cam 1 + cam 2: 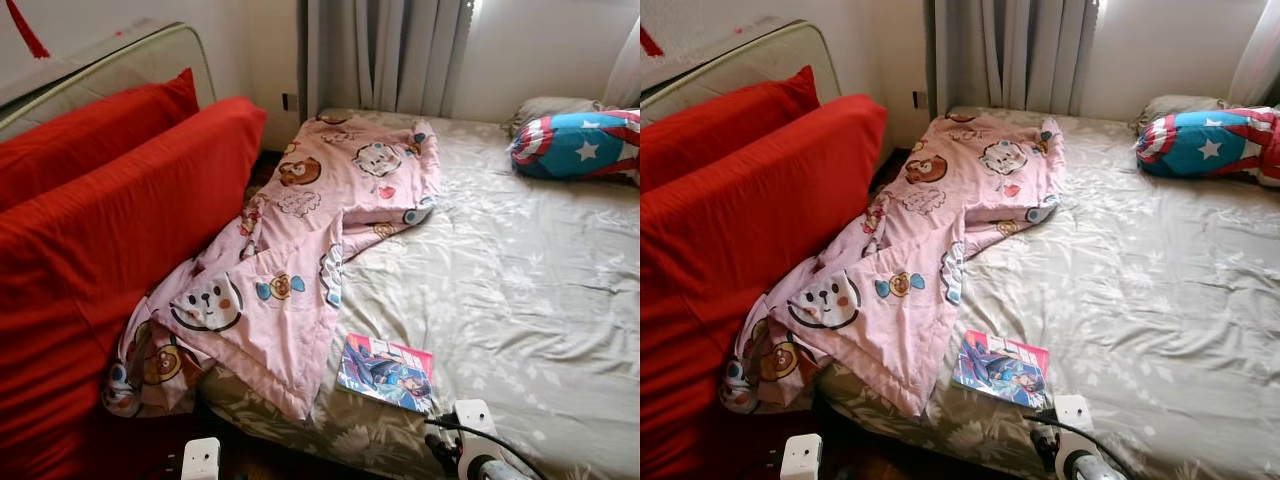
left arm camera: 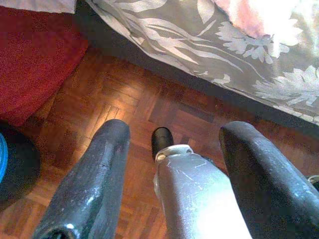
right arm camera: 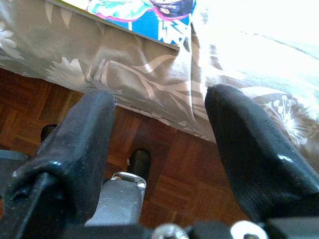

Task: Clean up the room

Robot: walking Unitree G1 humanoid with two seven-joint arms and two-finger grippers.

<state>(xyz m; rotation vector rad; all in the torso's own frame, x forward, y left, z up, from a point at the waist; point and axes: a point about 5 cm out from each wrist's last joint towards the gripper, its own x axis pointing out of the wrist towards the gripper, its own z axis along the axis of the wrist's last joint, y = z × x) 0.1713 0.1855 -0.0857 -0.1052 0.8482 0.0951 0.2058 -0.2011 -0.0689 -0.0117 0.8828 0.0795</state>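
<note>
A pink cartoon-print blanket (image 1: 300,230) lies crumpled along the left side of the bed (image 1: 520,270) and hangs over its near corner. A colourful magazine (image 1: 387,372) lies flat on the grey floral sheet near the front edge. My right gripper (image 3: 159,99) hangs open and empty just above that edge, with the magazine (image 3: 144,12) ahead of it. Low beside the bed's corner, my left gripper (image 2: 177,132) is open over the wooden floor (image 2: 75,114), holding nothing. Both white wrists (image 1: 200,460) (image 1: 475,440) show at the bottom of the eye views.
Big red cushions (image 1: 110,230) lean at the left, close against the bed, with a padded board (image 1: 120,60) behind them. A star-and-stripes pillow (image 1: 580,143) and a grey pillow (image 1: 550,108) lie at the far right. Grey curtains (image 1: 390,55) hang behind. My silver leg (image 2: 194,194) stands between the left fingers.
</note>
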